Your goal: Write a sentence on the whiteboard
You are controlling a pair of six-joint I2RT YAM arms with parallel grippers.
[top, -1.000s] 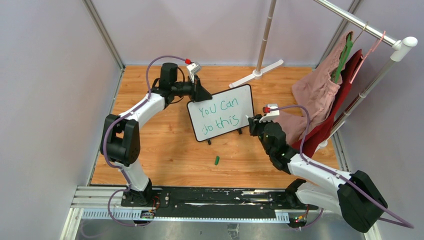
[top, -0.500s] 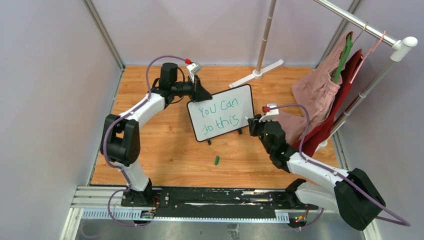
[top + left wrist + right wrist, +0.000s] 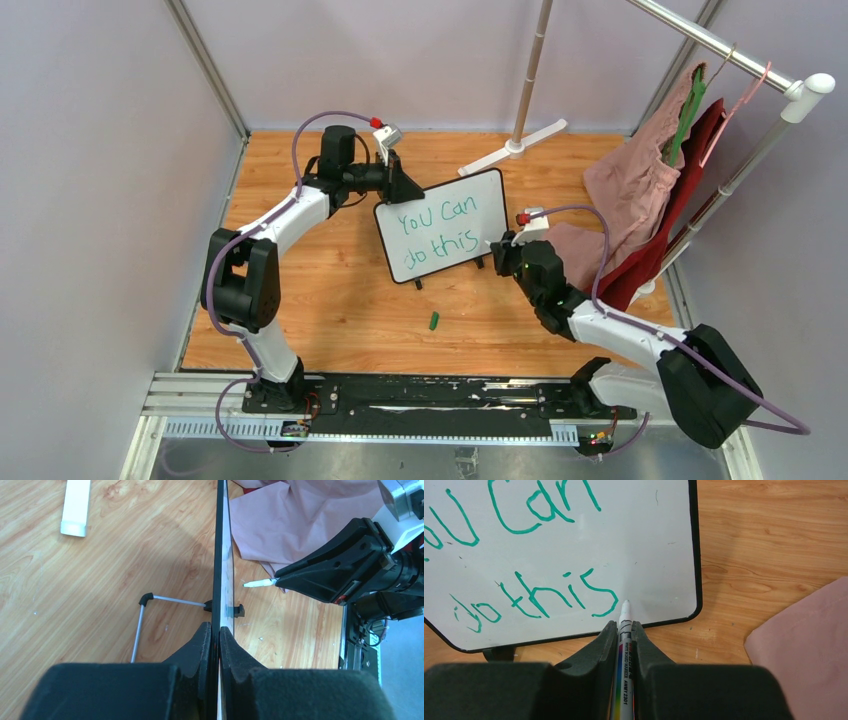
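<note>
1. Location. The whiteboard (image 3: 487, 200) stands propped on its small feet near the middle of the wooden surface (image 3: 330, 290), between the two arms, its face turned toward the near right. The sentence (image 3: 438, 217) occupies two green lines: "You can" above "do this"

2. Left jaws. Pressed together on the board's far-left rim, one jaw on each face. The left wrist view shows the board edge-on between them, with a wire strut (image 3: 141, 625) bracing it behind.

3. Right jaws. Pinching the marker (image 3: 625, 625) by its barrel. The tip sits just right of the final "s", low on the board. From the left wrist view it appears just short of the face, so a closing period is probably the step in hand.

4. Handling. Judged light, thin and stiff, with a slick face; pen pressure is likely to tip or slide it unless braced. Grip the black rim only, since wet ink probably smears. Apply light tip force.

5. Other items. A green cap (image 3: 434, 321) lies on the near surface, well apart from the board
</note>
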